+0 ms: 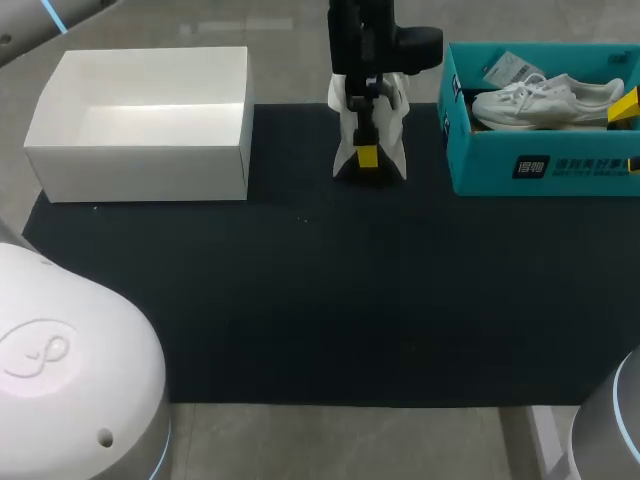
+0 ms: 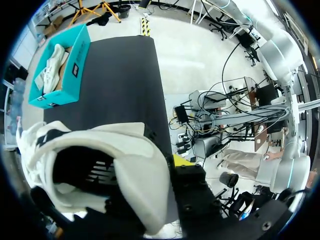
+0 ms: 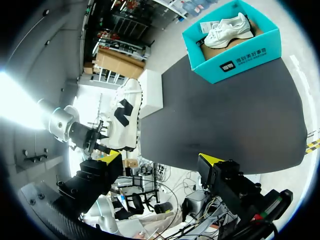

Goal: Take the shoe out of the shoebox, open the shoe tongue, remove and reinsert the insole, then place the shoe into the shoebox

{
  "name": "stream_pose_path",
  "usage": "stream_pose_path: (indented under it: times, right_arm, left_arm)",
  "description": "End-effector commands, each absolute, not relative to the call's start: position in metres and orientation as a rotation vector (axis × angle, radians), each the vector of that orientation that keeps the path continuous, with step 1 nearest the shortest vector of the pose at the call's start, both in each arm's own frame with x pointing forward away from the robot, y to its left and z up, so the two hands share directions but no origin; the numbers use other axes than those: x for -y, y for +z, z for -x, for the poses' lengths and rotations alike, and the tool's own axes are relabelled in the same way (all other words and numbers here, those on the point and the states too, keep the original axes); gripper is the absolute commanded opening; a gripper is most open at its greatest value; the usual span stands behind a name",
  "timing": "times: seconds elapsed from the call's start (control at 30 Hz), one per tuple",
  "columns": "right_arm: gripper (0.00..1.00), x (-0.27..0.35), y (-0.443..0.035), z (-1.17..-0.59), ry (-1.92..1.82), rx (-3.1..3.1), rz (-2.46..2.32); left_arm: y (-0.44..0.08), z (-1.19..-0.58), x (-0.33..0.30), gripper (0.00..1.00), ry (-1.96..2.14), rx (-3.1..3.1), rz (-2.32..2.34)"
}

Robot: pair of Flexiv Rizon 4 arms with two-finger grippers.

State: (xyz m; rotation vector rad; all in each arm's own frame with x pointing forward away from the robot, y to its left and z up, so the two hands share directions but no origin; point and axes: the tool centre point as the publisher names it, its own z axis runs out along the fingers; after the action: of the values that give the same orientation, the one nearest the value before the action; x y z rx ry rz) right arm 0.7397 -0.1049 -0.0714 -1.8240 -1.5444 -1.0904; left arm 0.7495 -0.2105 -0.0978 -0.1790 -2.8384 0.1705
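My left gripper [image 1: 367, 150] is shut on a white shoe [image 1: 370, 125], held upright over the back middle of the black mat, its lower end well above the mat. In the left wrist view the shoe [image 2: 100, 160] fills the foreground with its dark opening facing the camera. One yellow fingertip [image 2: 182, 161] lies against its outer side; the other is hidden inside. A second white shoe [image 1: 550, 100] lies in the teal shoebox [image 1: 540, 165] at the back right. My right gripper [image 3: 160, 159] is open and holds nothing, raised, by the teal shoebox's right end in the head view.
An open white box [image 1: 140, 160] stands at the back left of the black mat [image 1: 330, 300]. A small yellow piece [image 1: 625, 105] shows at the teal box's right end. The shells of my arms fill the head view's lower corners.
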Motion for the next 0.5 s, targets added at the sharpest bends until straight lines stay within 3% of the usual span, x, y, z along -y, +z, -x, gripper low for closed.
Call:
stream_pose_path:
  times: [0.03,0.5]
  right_arm:
    - [1.0,0.105,-0.072,-0.741,-1.086,1.544,1.826]
    - [1.0,0.105,-0.072,-0.741,-1.086,1.544,1.826]
  left_arm:
    - [-0.097,-0.749,0.209,0.0,0.176,2.842,0.18]
    - [-0.076,-0.807,0.152,0.0,0.174,2.85,0.189]
